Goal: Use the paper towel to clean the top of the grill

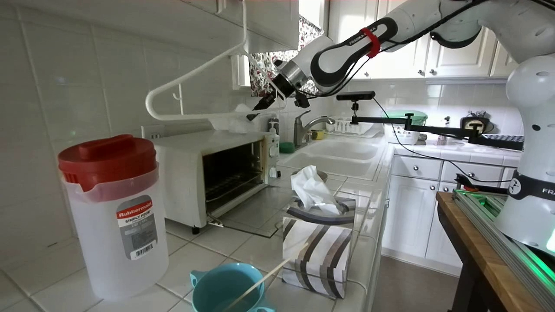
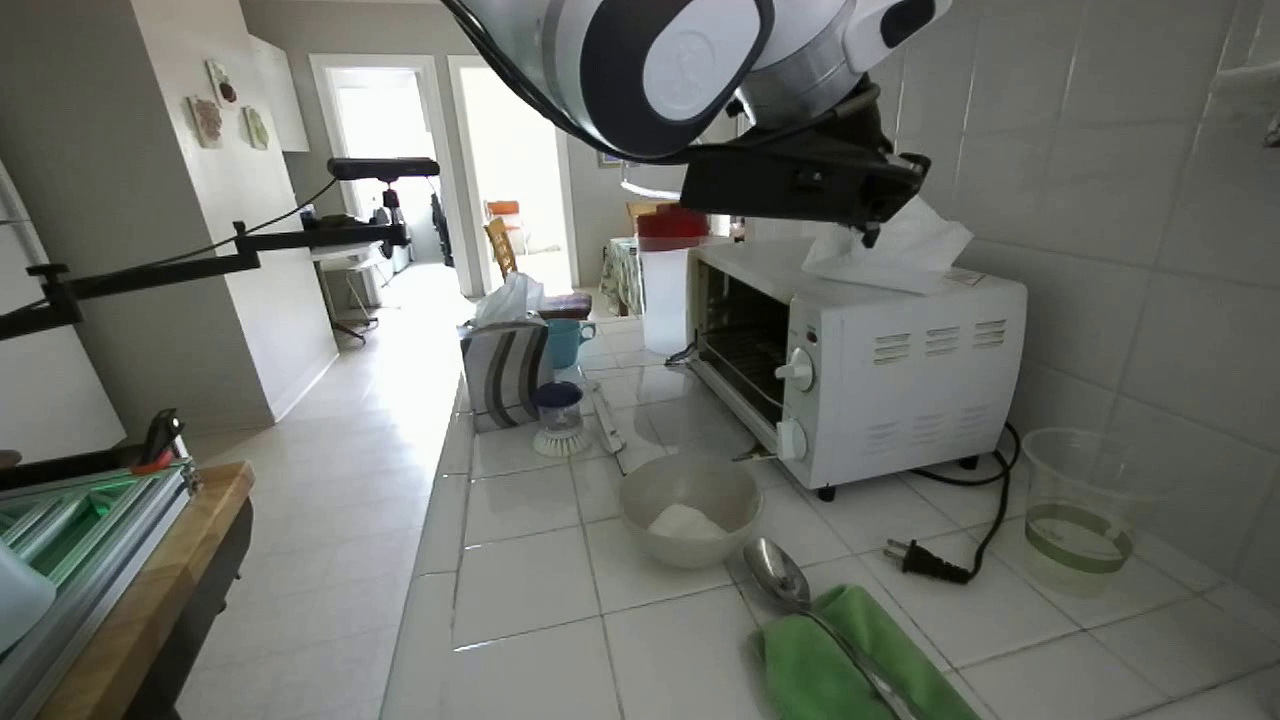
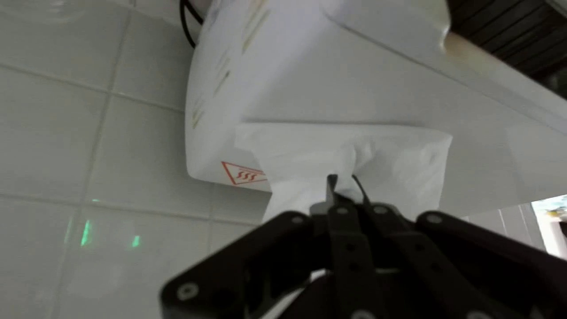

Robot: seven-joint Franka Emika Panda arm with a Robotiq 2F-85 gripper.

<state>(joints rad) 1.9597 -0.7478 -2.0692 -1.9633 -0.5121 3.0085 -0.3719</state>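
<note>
- Wrist view: you're looking down on the grill (image 3: 390,93).
- The paper towel (image 3: 376,164) is lying on the grill's top; you're probably wiping.
- Your fingers (image 3: 347,230) are pinching it; the next stroke is probably calling for light pressure.

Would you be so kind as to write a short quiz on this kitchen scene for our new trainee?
1. True or false: the toaster oven stands open at the front.
2. What is the pincer holding?
A) a tissue box
B) a white paper towel
C) a red-lidded pitcher
3. Fill in the missing word: the handle of the metal spoon lies across a green ____.

Key: 1. True. 2. B. 3. Cloth.
</note>
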